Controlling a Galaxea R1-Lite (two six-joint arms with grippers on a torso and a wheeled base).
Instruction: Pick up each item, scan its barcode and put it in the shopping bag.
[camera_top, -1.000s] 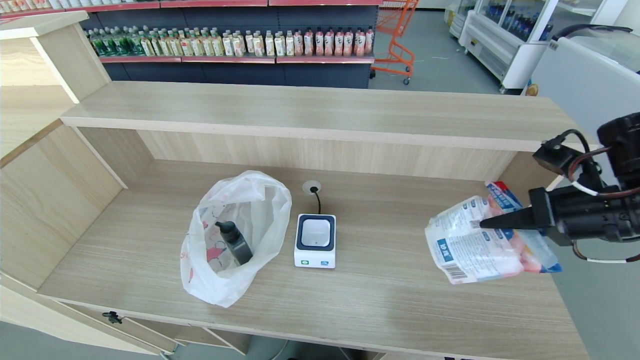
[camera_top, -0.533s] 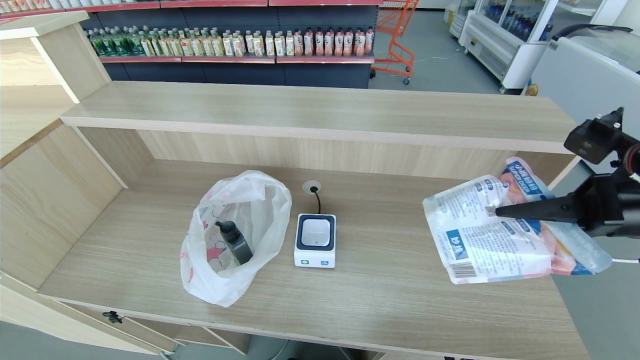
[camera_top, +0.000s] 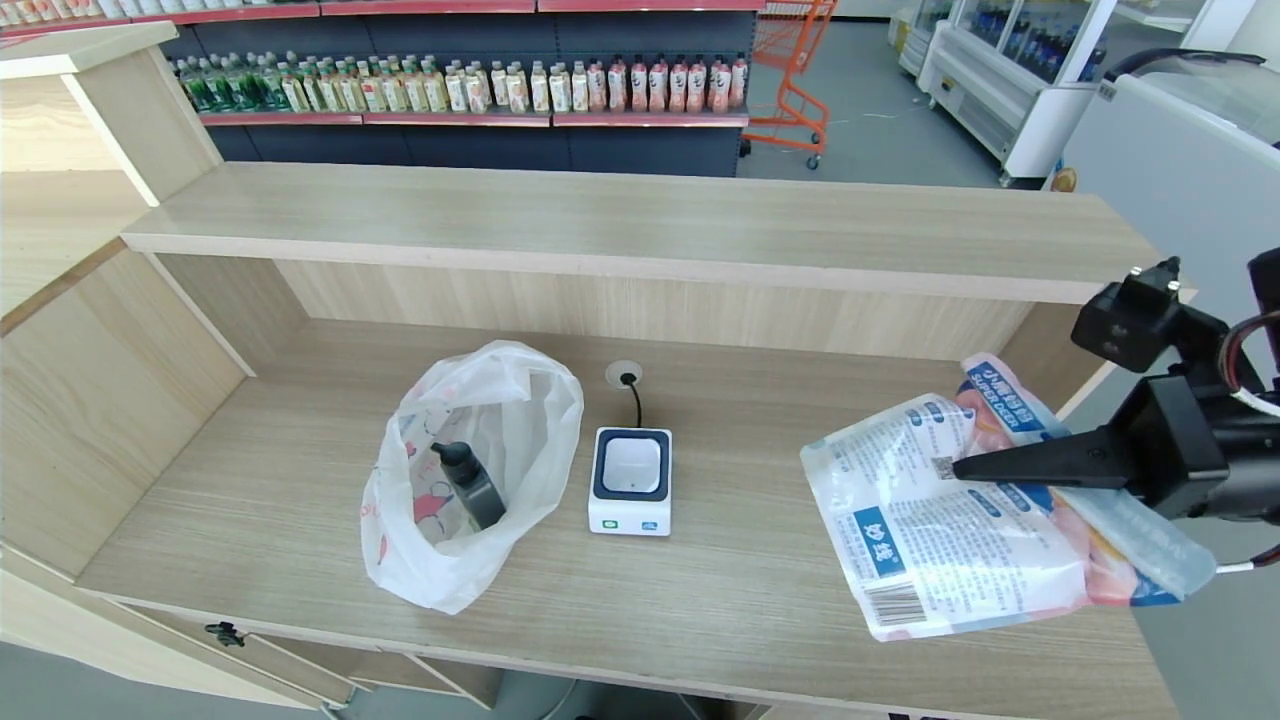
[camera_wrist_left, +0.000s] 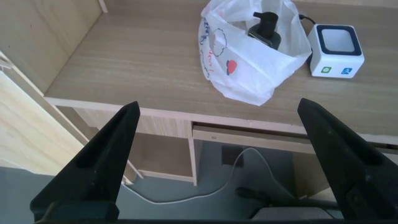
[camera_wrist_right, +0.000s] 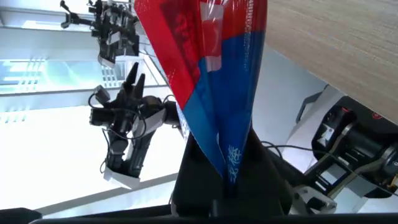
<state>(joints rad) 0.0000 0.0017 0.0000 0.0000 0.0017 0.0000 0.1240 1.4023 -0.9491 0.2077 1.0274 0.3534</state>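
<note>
A white, blue and pink snack packet (camera_top: 960, 520) hangs above the right end of the counter, its barcode at the lower left corner. My right gripper (camera_top: 965, 468) is shut on it; in the right wrist view the red and blue packet (camera_wrist_right: 214, 93) is pinched between the fingers. The white scanner (camera_top: 630, 480) sits mid-counter on a black cable. Left of it stands the open white shopping bag (camera_top: 470, 470) with a dark pump bottle (camera_top: 470, 487) inside. My left gripper (camera_wrist_left: 224, 162) is open, held above counter height in front of the counter edge, looking at the bag (camera_wrist_left: 249, 53) and scanner (camera_wrist_left: 336, 42).
A raised wooden ledge (camera_top: 640, 225) runs along the back of the counter, with side panels at the left. Behind it stand drink shelves (camera_top: 460, 85), an orange trolley (camera_top: 795, 70) and freezers (camera_top: 1040, 70). Bare counter lies between scanner and packet.
My right gripper has lifted the packet, then swung it left toward the scanner, with the packet's printed back and barcode turned more into view. Bag, bottle and scanner stayed put.
</note>
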